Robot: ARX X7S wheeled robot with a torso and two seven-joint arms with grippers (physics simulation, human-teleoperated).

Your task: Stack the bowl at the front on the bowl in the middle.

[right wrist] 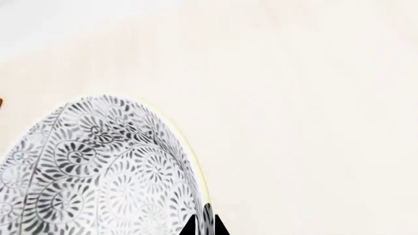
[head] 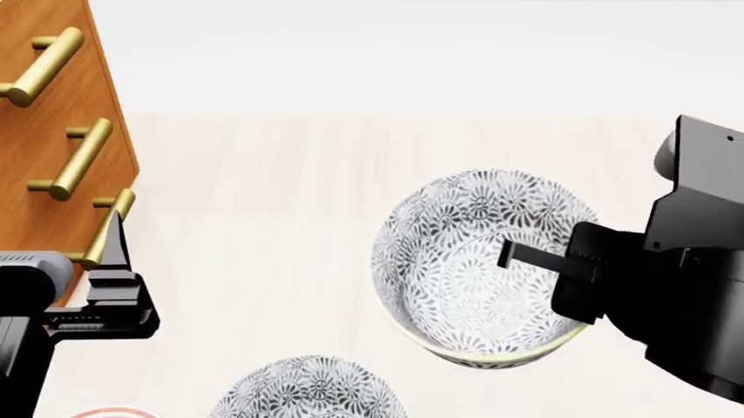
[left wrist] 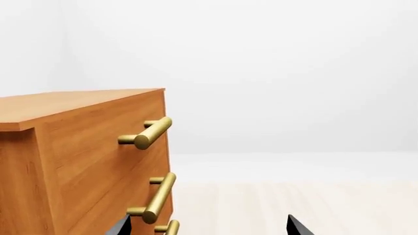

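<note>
A white bowl with a grey floral pattern (head: 476, 261) hangs above the pale floor, large in the head view. My right gripper (right wrist: 203, 221) is shut on its rim, one finger inside and one outside. The right wrist view shows the held bowl (right wrist: 98, 171) filling the lower left. A second bowl with the same pattern (head: 308, 390) sits at the bottom edge of the head view, partly cut off. My left gripper (left wrist: 209, 227) is open and empty, beside the wooden dresser, far from both bowls. In the head view the left gripper (head: 117, 261) is at the left.
A wooden dresser (head: 58, 131) with brass bar handles (left wrist: 147, 133) stands at the left, close to my left gripper. A pinkish rim (head: 104, 412) peeks in at the bottom left corner. Pale wood floor (head: 267, 218) lies between the dresser and the bowls.
</note>
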